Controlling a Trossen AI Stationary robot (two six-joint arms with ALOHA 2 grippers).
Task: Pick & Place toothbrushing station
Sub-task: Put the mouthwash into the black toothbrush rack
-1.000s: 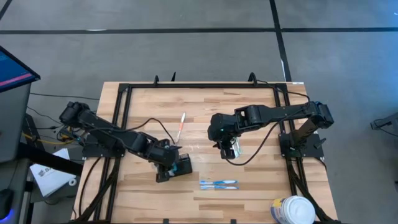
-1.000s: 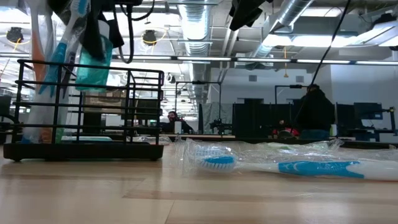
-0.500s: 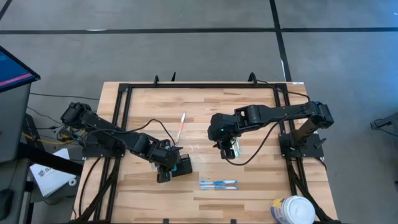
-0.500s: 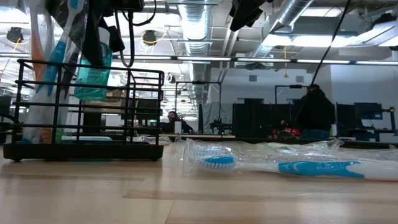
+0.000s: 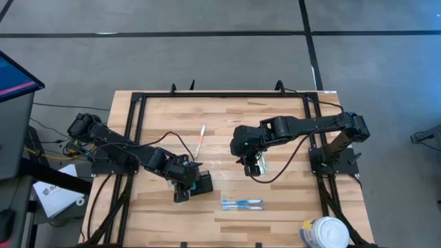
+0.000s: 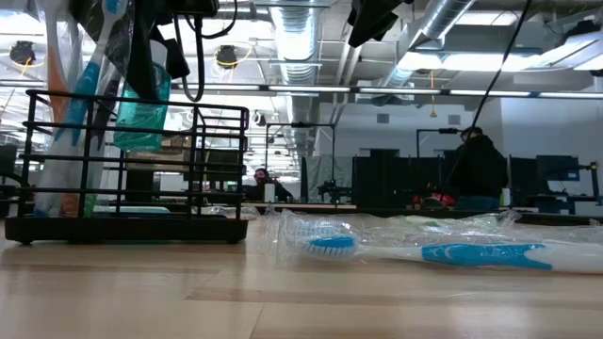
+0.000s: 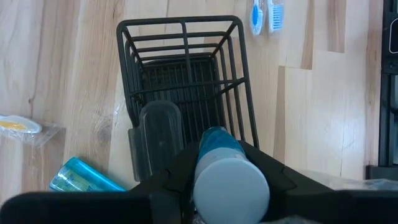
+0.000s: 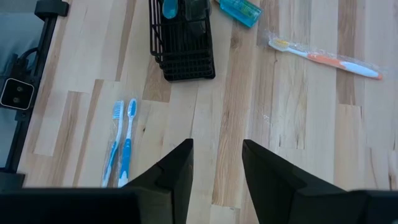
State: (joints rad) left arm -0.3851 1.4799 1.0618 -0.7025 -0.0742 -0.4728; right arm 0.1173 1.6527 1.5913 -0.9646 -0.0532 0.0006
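Observation:
The toothbrushing station (image 7: 183, 81) is a small black wire holder standing on the table at its near left (image 5: 201, 183). In the low view (image 6: 122, 165), clear wrappers with orange and blue inside rise from its left end. My left gripper (image 5: 186, 183) hangs over it, shut on a teal tube (image 7: 219, 144) with a pale cap (image 7: 230, 186). My right gripper (image 5: 252, 165) hovers mid-table, right of the holder. Its fingers (image 8: 217, 162) are open with nothing between them. My left gripper pinches the teal tube between its two fingers (image 7: 180, 171), just below the cap end (image 7: 214, 155). The fingers slant down from above. The tube hangs cap up, and its lower end (image 6: 139, 141) reaches down inside the holder's top frame.
Two blue toothbrushes (image 5: 242, 204) in a clear wrapper lie near the front edge. An orange toothbrush (image 5: 200, 141) lies farther back. A teal item (image 8: 241, 9) lies beside the holder. A white round tub (image 5: 324, 233) stands at the near right corner. Black rails (image 5: 227, 94) frame the table.
My left gripper has sunk a little with the teal tube, whose lower end now reaches slightly deeper into the holder. My right gripper has kept still.

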